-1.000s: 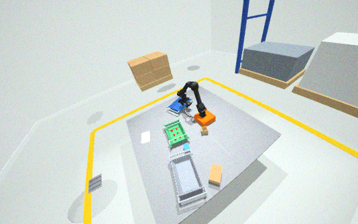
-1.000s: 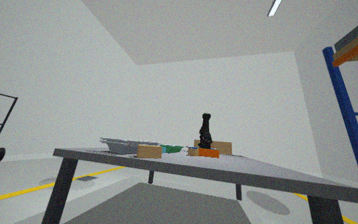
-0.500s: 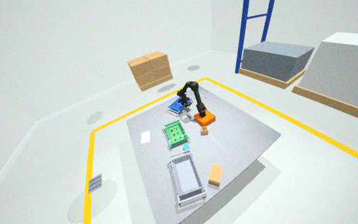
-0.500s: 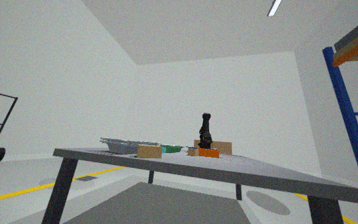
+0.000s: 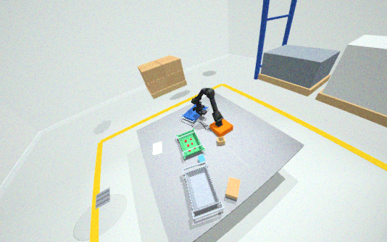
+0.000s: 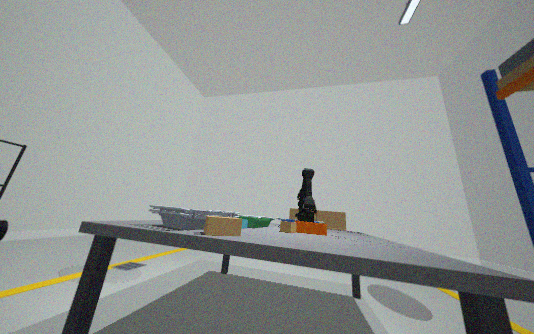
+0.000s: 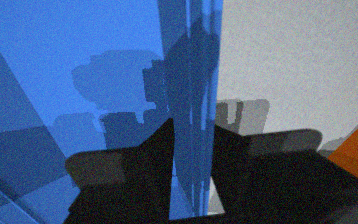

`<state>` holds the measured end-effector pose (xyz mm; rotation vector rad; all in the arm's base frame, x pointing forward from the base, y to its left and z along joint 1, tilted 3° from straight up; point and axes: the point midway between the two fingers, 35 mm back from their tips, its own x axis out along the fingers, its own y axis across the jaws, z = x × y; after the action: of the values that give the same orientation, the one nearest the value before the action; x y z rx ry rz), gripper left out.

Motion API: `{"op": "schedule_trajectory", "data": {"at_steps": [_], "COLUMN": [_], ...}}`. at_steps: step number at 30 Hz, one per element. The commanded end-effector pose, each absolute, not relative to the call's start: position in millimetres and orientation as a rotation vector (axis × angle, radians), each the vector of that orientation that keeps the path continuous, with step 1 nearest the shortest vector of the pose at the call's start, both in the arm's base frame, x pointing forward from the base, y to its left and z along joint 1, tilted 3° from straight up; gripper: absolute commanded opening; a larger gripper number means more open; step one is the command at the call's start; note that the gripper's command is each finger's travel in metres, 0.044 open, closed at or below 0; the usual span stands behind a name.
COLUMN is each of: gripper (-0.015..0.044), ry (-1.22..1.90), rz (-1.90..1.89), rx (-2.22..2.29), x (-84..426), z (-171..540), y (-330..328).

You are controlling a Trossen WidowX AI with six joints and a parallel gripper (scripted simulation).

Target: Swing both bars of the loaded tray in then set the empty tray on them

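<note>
The green tray [image 5: 181, 146] [image 6: 256, 221] holds several small red blocks [image 5: 188, 145]. Its two thin pale bars appear to lie across its top, one near each end; their exact seating is too small to tell. The empty blue tray [image 5: 190, 114] [image 7: 80, 30] lies beyond it at the table's far end, with pale wire bars at its near end. My gripper [image 5: 199, 110] [image 7: 183, 121] is shut on the blue tray's long side wall, on the side toward the orange base. In the wrist view the wall runs between the two fingers. The exterior view hardly shows the blue tray.
A large grey tray [image 5: 200, 186] [image 6: 181, 220] stands toward the near end. A light blue block [image 5: 201, 159] is between it and the green tray. A tan block [image 5: 232, 188] [image 6: 223, 226], a small tan box [image 5: 220, 141], a white sheet [image 5: 157, 148] and my orange base [image 5: 222, 127] are also there.
</note>
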<state>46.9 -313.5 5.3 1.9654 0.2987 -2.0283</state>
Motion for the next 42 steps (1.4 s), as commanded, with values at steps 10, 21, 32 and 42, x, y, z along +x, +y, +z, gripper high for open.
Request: {"op": "schedule_trajectory", "data": {"at_steps": [10,21,32,42], "gripper": [0.0,0.0,0.0,0.0], "ry": [0.304,0.304,0.304,0.303], "rz": [-2.033,-2.033,-2.033,-2.032], "rx": [1.97,1.97,1.97,1.97], "x": [48.1,48.4,48.7,51.4], "z": [46.6,84.4,88.7,130.2], "y": [-312.5,-307.3,-308.7,-318.1]}}
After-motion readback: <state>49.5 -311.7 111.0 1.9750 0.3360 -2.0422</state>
